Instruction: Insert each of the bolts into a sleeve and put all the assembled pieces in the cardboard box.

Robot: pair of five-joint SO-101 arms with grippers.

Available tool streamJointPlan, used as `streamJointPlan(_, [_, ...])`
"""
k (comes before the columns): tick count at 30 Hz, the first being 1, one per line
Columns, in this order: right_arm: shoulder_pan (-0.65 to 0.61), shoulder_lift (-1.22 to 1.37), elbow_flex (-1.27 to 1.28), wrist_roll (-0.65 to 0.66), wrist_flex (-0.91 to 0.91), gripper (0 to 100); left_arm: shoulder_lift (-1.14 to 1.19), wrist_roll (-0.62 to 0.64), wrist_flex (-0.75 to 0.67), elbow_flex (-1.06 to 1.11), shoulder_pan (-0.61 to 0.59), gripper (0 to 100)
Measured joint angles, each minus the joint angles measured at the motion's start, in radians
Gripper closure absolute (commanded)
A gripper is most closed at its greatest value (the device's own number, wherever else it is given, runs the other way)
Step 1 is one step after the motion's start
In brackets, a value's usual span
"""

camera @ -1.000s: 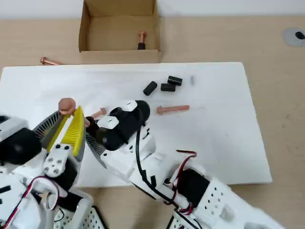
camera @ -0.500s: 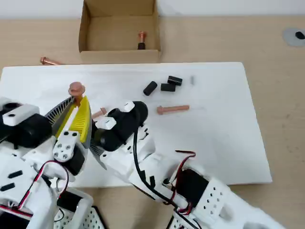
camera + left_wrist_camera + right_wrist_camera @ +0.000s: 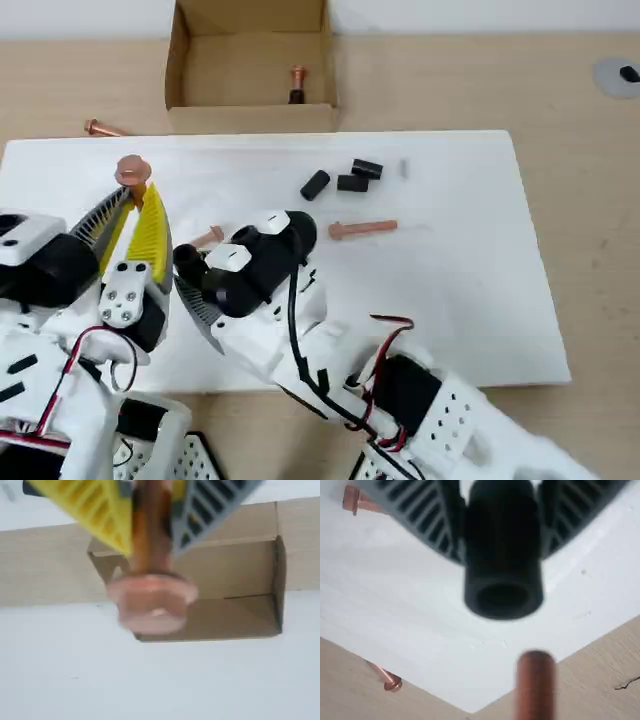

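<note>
My left gripper (image 3: 137,196) is shut on a copper bolt (image 3: 132,170), head pointing away from the arm; its yellow and grey fingers clamp the shank of the bolt (image 3: 152,602). My right gripper (image 3: 188,262) is shut on a black sleeve (image 3: 502,555), bore facing outward, just right of the left gripper. The shank end of the held bolt (image 3: 535,685) shows a short way in front of the sleeve's bore, apart from it. The cardboard box (image 3: 250,110) at the far edge holds one assembled piece (image 3: 297,85). Three loose sleeves (image 3: 340,180) lie mid-board.
A loose bolt (image 3: 363,229) lies on the white board (image 3: 450,280) right of the grippers, another bolt (image 3: 207,237) peeks out beside the right gripper, and a third bolt (image 3: 105,128) rests on the wooden table left of the box.
My left gripper has carried the bolt toward the far side of the board, first rightward, then back left. The right gripper with the sleeve has barely shifted.
</note>
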Motion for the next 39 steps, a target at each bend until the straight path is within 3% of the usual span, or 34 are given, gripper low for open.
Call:
streamJointPlan(17, [0.002,0.0,0.0,0.0,0.0,98.9,0.003,0.284,-0.04,0.008,-0.002,100])
streamJointPlan(39, [0.002,0.0,0.0,0.0,0.0,98.9,-0.006,0.295,0.012,0.008,0.086,100])
